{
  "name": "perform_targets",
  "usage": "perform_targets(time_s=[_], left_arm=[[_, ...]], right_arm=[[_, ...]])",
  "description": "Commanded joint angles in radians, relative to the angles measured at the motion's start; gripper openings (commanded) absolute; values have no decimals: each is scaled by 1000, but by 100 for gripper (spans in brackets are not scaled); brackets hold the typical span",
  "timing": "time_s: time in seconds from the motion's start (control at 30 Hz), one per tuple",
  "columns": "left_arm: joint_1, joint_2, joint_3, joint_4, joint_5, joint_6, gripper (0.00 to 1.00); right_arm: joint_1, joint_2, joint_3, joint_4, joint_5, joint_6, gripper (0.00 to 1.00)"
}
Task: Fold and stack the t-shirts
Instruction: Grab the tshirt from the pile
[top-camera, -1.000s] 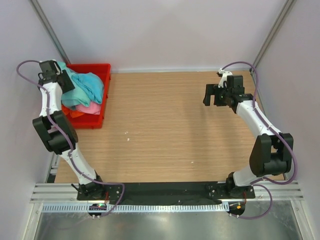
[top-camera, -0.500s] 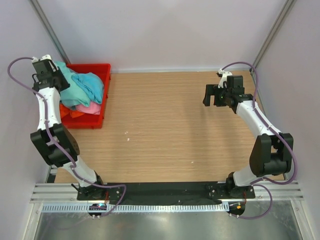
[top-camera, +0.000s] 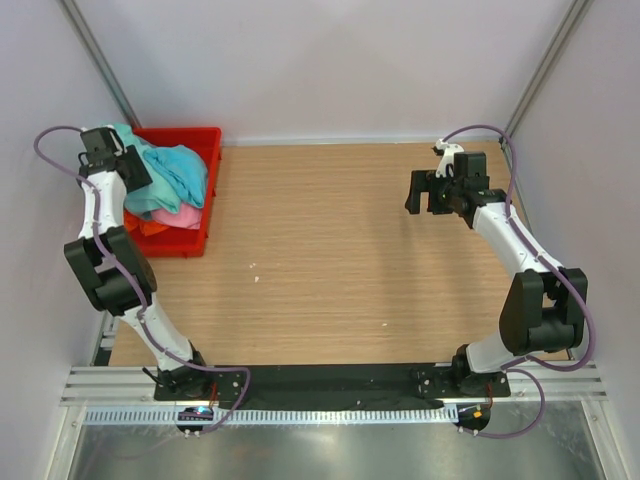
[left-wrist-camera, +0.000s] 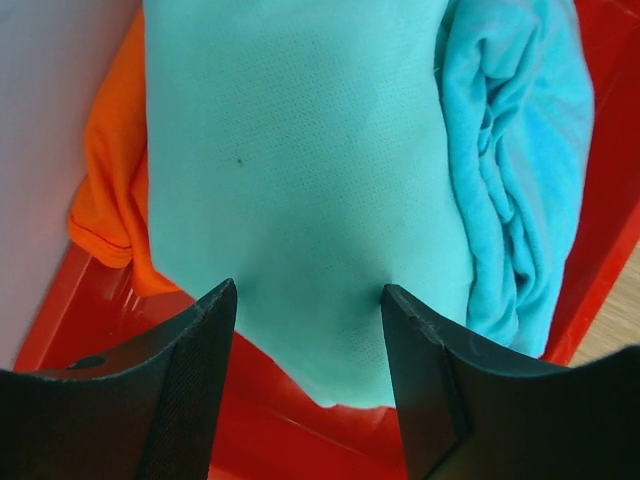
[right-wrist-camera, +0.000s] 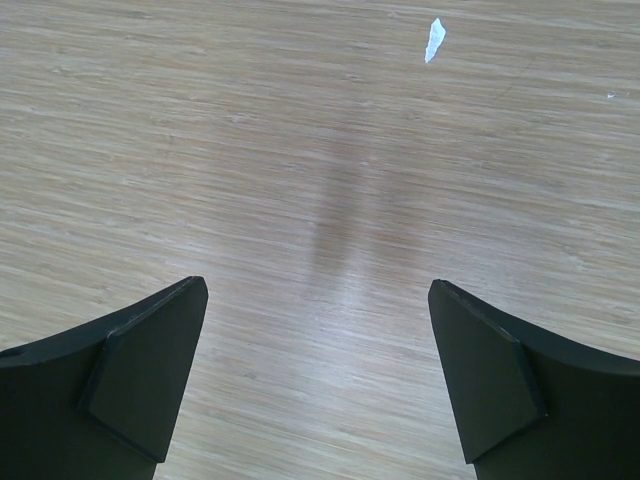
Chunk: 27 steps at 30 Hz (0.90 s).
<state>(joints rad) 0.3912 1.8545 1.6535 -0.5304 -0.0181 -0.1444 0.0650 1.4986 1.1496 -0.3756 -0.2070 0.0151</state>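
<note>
- Hovering over the red bin (top-camera: 207, 134), the left gripper (left-wrist-camera: 304, 292) had its fingers apart. They straddled the mint green t-shirt (left-wrist-camera: 300, 160) without pinching it. That pose suggested it was lined up to take a fold of the topmost cloth.
- The mint green t-shirt lay inside the bin on top of the heap, toward the bin's wall side. That was probably why it was the one being reached for.
- Inside the bin, the turquoise blue t-shirt (left-wrist-camera: 520, 170) lay crumpled just beside the mint one, touching it, on the side facing the open tabletop (top-camera: 330, 250).
- The orange t-shirt (left-wrist-camera: 108, 190) stuck out from under the mint one against the bin's wall-side rim.
- The pink t-shirt (top-camera: 180, 213) showed beneath the turquoise one near the bin's front edge. No grey shirt could be made out.
- Well apart from the bin, across the tabletop, the right gripper (right-wrist-camera: 318, 290) hung with its fingers spread wide and held nothing. Only bare wood and a small white fleck (right-wrist-camera: 433, 40) lay below it. It seemed parked until a shirt came out to be spread.
- No shirt lay outside the bin, so folding and stacking looked not yet begun.
</note>
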Motion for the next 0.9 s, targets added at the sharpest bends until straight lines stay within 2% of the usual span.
perform_targets(time_s=[0.0,0.03,0.13,0.17,0.23,0.3,0.47,0.63,0.73,0.77,0.83,0.87], left_arm=[[0,23,65,-2,0,2,61],[0,26,65,-2,6,-1,59],[-2,25,60,1,15,-7,44],[-2,23,58,1,15,-9,31],[-2,18,54,1,15,-11,13],[-2,-1,40,3,15,-15,0],[-2,-66,9,17,67,-27,0],[-40,-231,29,13,219,-93,0],[-152,-308,126,1,216,-58,0],[-225,-319,190,-3,210,-47,0],[-297,-321,286,-34,187,-35,0],[-357,-314,399,-43,190,-38,0]], right_arm=[[-2,-24,5,15,-12,-10,100],[-2,-21,6,15,-12,-10,100],[-2,-18,6,15,-14,-10,100],[-2,-17,6,15,-12,-10,100],[-2,-14,6,15,-19,-9,100],[-2,-14,7,12,-22,-10,100],[-2,-15,9,11,-20,-10,100],[-2,-44,16,15,4,-9,100],[-2,-63,13,29,31,-6,100],[-2,-64,16,29,31,-7,100],[-2,-61,30,17,27,-6,100],[-2,-58,33,12,24,-4,100]])
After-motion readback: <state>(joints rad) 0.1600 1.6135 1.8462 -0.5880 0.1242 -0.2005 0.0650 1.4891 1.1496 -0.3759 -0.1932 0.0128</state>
